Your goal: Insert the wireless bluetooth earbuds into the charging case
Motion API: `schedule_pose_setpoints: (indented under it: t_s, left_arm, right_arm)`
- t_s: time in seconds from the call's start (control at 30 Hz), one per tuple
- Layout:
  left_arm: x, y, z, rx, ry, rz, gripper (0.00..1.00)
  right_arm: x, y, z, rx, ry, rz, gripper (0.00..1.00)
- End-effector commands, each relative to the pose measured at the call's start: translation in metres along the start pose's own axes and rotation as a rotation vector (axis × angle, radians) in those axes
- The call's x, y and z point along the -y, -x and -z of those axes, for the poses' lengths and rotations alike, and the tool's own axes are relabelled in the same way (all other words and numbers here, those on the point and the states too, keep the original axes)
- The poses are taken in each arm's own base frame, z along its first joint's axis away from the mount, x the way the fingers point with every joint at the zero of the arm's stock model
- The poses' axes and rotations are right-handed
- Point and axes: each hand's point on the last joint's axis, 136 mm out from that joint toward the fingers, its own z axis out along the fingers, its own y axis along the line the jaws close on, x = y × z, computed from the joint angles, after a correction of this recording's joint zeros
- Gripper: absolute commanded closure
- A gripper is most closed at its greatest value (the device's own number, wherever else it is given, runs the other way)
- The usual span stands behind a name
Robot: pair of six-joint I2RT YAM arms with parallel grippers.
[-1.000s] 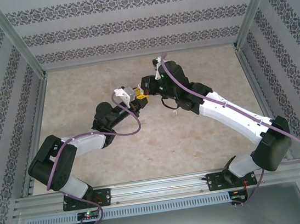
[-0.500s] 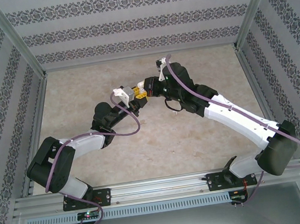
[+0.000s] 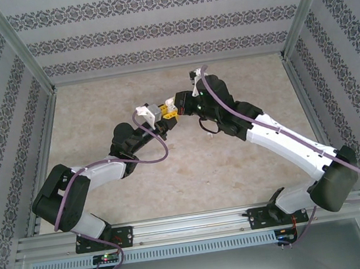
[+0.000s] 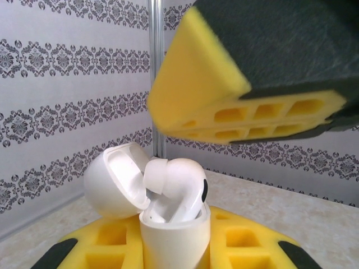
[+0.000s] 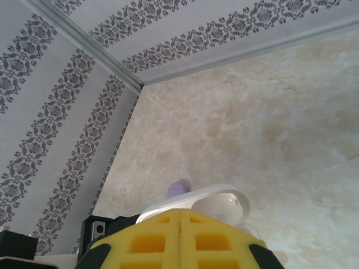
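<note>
Gripping the white charging case low in the centre of the left wrist view, the left fingers were closed on its sides and held it upright above the bench. Its lid was swung open toward the left of the frame. A white earbud sat in the case's mouth with its lower part down inside. Its long axis was close to upright and a little tilted. The rounded ear tip pointed to the upper left, toward the lid, and the head stood above the rim. The right fingers hung in the upper right, pressed together with nothing between them, just above the bud and apart from it. In the right wrist view a small purple thing showed just past the open lid's edge, too small to tell what it was or which way it pointed.
</note>
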Motion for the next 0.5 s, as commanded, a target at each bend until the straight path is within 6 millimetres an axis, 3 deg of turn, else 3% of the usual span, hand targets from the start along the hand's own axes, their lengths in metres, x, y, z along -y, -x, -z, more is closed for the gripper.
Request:
schedule_pose_setpoints:
  t_s: [0.0,0.23,0.47]
  left_arm:
    - [0.012,0.026,0.001,0.077,-0.05,-0.033,1.0]
    - [0.016,0.029,-0.001,0.076,-0.082,-0.032,1.0]
    - [0.018,0.034,-0.001,0.082,-0.096,-0.037,1.0]
  right_arm:
    - [0.003,0.012,0.019,0.043,-0.019,0.01,1.0]
    - [0.02,-0.012,0.013,-0.023,-0.054,-0.011,1.0]
    - [0.031,-0.018,0.01,-0.033,-0.086,-0.012,1.0]
